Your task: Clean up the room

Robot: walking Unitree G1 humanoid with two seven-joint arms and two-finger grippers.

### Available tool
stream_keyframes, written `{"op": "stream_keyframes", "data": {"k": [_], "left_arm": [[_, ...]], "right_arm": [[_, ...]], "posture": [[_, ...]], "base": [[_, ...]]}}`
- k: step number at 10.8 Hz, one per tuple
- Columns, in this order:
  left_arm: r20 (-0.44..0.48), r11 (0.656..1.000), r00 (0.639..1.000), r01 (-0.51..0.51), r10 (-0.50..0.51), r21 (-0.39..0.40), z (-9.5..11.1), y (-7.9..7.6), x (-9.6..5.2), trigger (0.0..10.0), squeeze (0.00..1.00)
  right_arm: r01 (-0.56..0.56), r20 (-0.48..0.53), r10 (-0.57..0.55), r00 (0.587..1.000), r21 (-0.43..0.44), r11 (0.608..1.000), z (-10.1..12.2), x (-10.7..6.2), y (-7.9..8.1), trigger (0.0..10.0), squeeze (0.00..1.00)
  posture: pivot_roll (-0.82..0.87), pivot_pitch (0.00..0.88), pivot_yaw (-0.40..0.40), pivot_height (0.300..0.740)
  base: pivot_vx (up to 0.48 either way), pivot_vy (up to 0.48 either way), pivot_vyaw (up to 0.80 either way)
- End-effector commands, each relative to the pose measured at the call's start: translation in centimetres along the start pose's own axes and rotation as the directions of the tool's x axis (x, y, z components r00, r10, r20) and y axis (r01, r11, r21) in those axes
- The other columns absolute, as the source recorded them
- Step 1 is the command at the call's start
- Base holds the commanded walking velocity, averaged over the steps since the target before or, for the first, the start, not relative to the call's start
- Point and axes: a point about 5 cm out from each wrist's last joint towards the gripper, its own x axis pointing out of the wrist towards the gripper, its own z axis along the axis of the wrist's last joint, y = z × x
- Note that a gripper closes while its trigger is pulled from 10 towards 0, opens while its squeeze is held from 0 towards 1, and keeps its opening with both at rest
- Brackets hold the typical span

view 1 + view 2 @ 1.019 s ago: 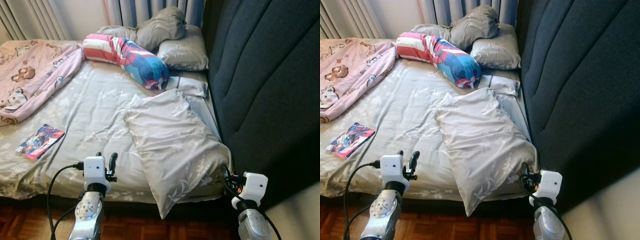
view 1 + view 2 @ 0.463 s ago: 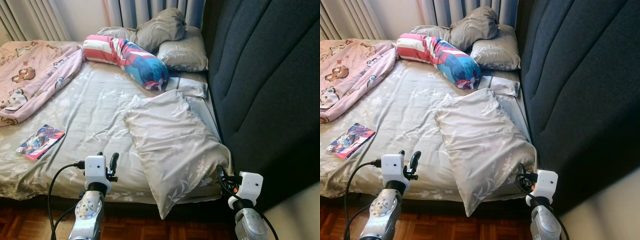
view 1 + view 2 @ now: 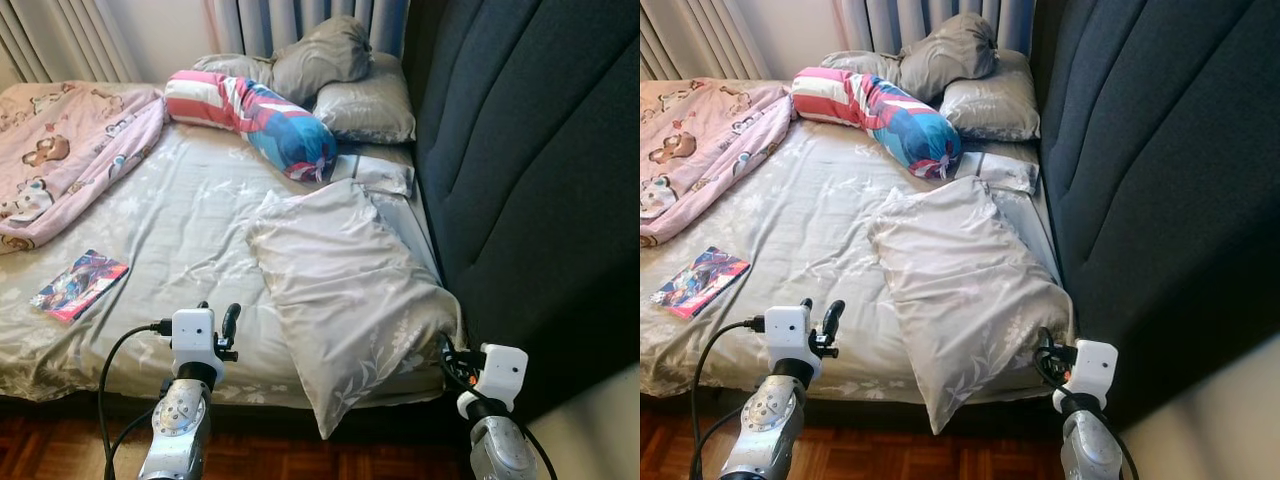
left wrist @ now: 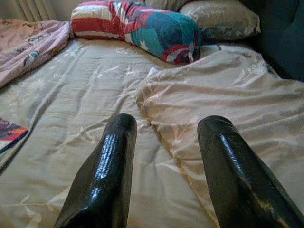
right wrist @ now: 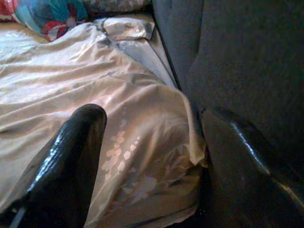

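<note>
Grey floral bedding covers the bed (image 3: 170,215), and on it a large grey pillow (image 3: 345,280) lies askew, one corner hanging over the near edge of the mattress close beside the dark padded headboard (image 3: 530,170). The step in hand is judged to be the taking up of this pillow so that it can be set with the other pillows (image 3: 365,105) at the far end, by the curtains. The right tool (image 3: 447,352) is held low at the mattress edge, just beside the overhanging corner; in the right wrist view its two fingers (image 5: 66,156) are seen spread apart with nothing between them, the pillow's corner lying ahead of the gap. The left tool (image 3: 218,322) is raised over the near edge of the sheet, also released and empty, its fingers (image 4: 107,171) parted and aimed toward the pillow's long side. For a good grasp, the right tool is best brought forward until a thick fold of the corner lies fully between the fingers, and not merely loose fabric of the case, which would be expected to slip or stretch. The headboard stands close on the outer side, so the approach is best kept clear of it. A striped bolster (image 3: 250,110), a pink blanket (image 3: 70,150) and a comic book (image 3: 80,284) are also left on the bed and are judged to need tidying afterwards.
</note>
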Motion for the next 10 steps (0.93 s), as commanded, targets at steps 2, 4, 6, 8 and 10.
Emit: {"op": "stream_keyframes", "data": {"k": [2,4,6,8,10], "left_arm": [[-0.002,1.000,1.000,-0.018,0.018,-0.018,0.3,0.2,0.3,10.0,0.00],[0.004,1.000,1.000,-0.016,0.016,-0.024,0.4,0.0,0.5,10.0,0.00],[0.008,1.000,1.000,-0.009,0.009,-0.026,0.6,-0.1,0.8,10.0,0.00],[-0.005,0.999,1.000,0.020,-0.020,-0.027,0.6,-0.3,1.1,10.0,0.00],[-0.002,0.998,0.999,0.049,-0.049,-0.036,0.9,-0.5,1.3,10.0,0.00]], "right_arm": [[0.001,0.006,-0.001,1.000,-0.038,0.999,0.4,0.1,-0.4,10.0,0.00],[-0.008,0.002,0.008,1.000,-0.017,1.000,0.4,0.1,-0.4,10.0,0.00],[-0.009,0.002,0.009,1.000,-0.009,1.000,0.4,0.2,-0.4,10.0,0.00],[0.001,0.003,-0.001,1.000,0.003,1.000,0.4,0.2,-0.4,10.0,0.00],[0.008,-0.006,-0.008,1.000,0.011,1.000,0.3,0.2,-0.4,10.0,0.00]], "posture": [[0.05,0.092,-0.039,0.740],[0.05,0.091,-0.040,0.740],[0.05,0.091,-0.041,0.740],[0.04,0.091,-0.040,0.740],[0.05,0.093,-0.038,0.740]], "base": [[0.384,0.000,0.40],[0.433,0.000,0.40],[0.418,0.000,0.00],[0.199,0.000,0.00],[0.000,0.000,0.00]]}}
